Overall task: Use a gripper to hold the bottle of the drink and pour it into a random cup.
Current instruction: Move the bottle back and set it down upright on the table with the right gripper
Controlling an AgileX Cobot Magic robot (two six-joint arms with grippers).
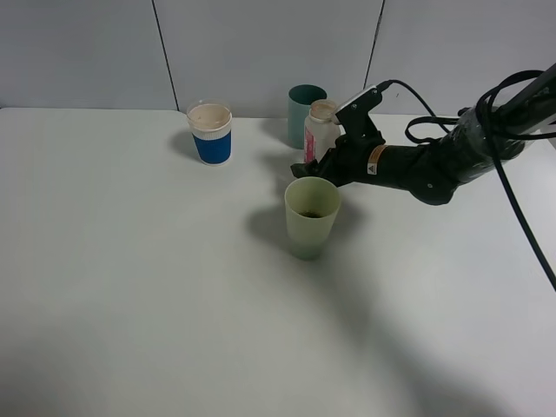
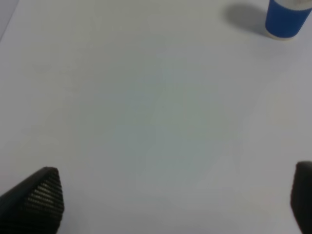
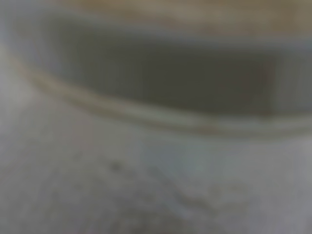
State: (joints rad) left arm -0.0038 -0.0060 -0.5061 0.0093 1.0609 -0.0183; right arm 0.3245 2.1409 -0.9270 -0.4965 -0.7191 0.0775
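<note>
Standing upright on the white table [image 1: 130, 287], the slim clear plastic bottle with a pink-red label [image 1: 321, 130] is seen just behind the pale yellowish-green tapered plastic tumbler [image 1: 312, 215], in which a little dark liquid is visible. The black right gripper [image 1: 323, 165] is wrapped about the bottle's lower body, but whether the jaws are clamped or slack cannot be told; its wrist view is filled by a blur. The left gripper [image 2: 170, 204] is held spread over bare table. A tip-over is judged the risk: a dragged finger could topple the capless bottle toward the teal tumbler [image 1: 306, 111] or blue white-rimmed cup [image 1: 210, 132].
</note>
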